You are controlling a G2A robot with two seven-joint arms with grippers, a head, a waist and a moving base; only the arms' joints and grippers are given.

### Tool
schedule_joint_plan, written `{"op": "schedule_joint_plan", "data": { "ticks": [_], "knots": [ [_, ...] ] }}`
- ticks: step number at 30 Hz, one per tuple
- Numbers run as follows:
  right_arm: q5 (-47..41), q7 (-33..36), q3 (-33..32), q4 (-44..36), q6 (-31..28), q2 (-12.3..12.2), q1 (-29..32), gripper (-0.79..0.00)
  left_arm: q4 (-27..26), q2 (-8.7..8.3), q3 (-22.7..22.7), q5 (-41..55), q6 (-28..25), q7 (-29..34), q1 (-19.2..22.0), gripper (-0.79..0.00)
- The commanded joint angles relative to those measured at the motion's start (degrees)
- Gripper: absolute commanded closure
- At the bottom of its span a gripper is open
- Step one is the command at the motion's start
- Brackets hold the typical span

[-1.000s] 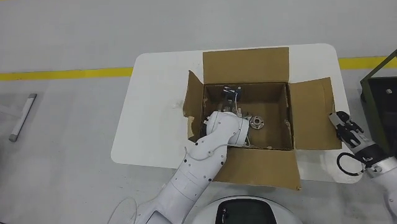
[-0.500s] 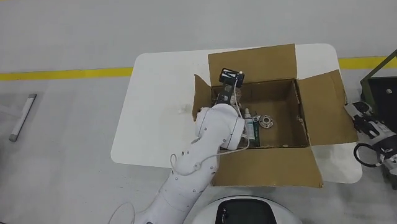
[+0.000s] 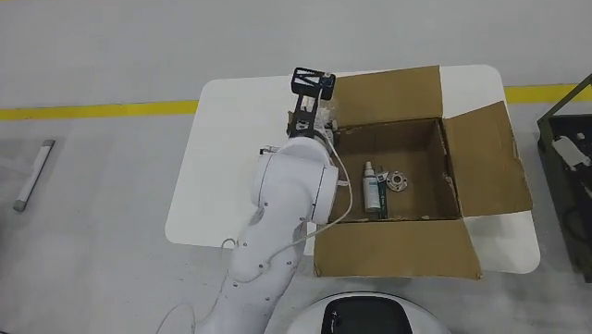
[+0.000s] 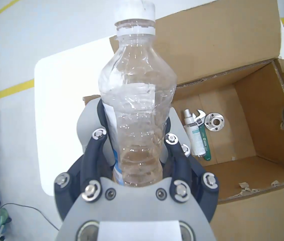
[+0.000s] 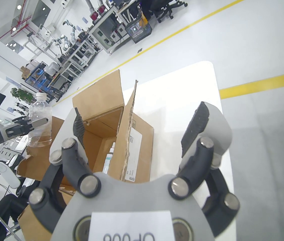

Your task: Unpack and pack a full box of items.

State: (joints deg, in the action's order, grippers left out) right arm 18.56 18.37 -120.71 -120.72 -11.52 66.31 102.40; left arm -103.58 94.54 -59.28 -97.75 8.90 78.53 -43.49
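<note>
Pinching a clear plastic water bottle [image 4: 136,76] around its lower body, my left gripper [image 4: 134,126] holds it above the open cardboard box [image 4: 257,96]. Beyond my fingers, on the box floor, lie a spray bottle [image 4: 194,134], a green-handled wrench [image 4: 203,139] and a metal flange [image 4: 214,122]. My right gripper [image 5: 139,121] is spread wide, holding nothing, with the box ahead of it.

The white surface [image 3: 222,130] (rounded corners) stands on a grey floor [image 3: 111,38] crossed by a yellow line [image 3: 92,110]. A grey bar [image 3: 33,175] lies well apart on one side, a dark green rack [image 3: 555,195] near the other.
</note>
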Motion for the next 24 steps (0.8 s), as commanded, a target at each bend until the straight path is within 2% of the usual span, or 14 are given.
{"op": "schedule_joint_plan", "data": {
  "ticks": [1, 9, 11, 12, 13, 17, 20, 22, 23, 24],
  "knots": [
    [0.4, -0.2, -0.4, -1.2, -0.4, 0.0, 0.1, -0.785, -0.6, -0.07, -0.8, -1.2, -0.4, 0.6, -0.5, 0.0],
    [1.5, -1.5, 0.0, -4.7, -1.9, 0.1, 0.2, -0.77, 1.2, -0.57, -5.1, -9.3, 0.4, 0.6, -3.2, 0.0],
    [1.5, -1.4, 0.5, -5.3, -2.2, 0.2, 0.2, -0.622, 1.6, -0.58, -5.9, -9.3, 0.6, -0.7, -4.0, 0.0],
    [1.3, -1.3, 0.9, -5.5, -2.6, 0.2, 0.1, -0.471, 2.0, -0.6, -6.3, -9.2, 0.4, -1.3, -4.4, 0.0],
    [1.1, -1.4, 1.2, -5.3, -2.9, 0.2, 0.0, -0.385, 2.2, -0.6, -6.6, -9.2, 0.2, -1.8, -4.7, 0.0],
    [1.8, -1.1, 2.5, -5.0, -3.6, 0.2, -0.6, -0.342, 2.9, -0.47, -7.3, -8.4, 0.0, -2.5, -5.3, 0.0],
    [2.1, -0.9, 3.2, -4.9, -3.6, 0.2, -0.8, -0.342, 3.1, -0.33, -7.5, -8.6, 0.1, -2.2, -5.4, 0.0],
    [2.3, -0.8, 3.5, -5.0, -3.6, 0.2, -0.9, -0.379, 2.7, -0.25, -7.8, -8.9, 0.0, -1.5, -5.0, 0.0],
    [2.4, -0.8, 3.6, -5.0, -3.6, 0.2, -0.9, -0.486, 2.0, -0.2, -8.1, -8.9, -0.1, -1.5, -4.7, 0.0],
    [2.5, -0.8, 3.7, -4.9, -3.6, 0.2, -1.0, -0.489, 1.0, -0.17, -8.4, -8.2, -0.2, -3.0, -4.6, 0.0]
  ]
}}
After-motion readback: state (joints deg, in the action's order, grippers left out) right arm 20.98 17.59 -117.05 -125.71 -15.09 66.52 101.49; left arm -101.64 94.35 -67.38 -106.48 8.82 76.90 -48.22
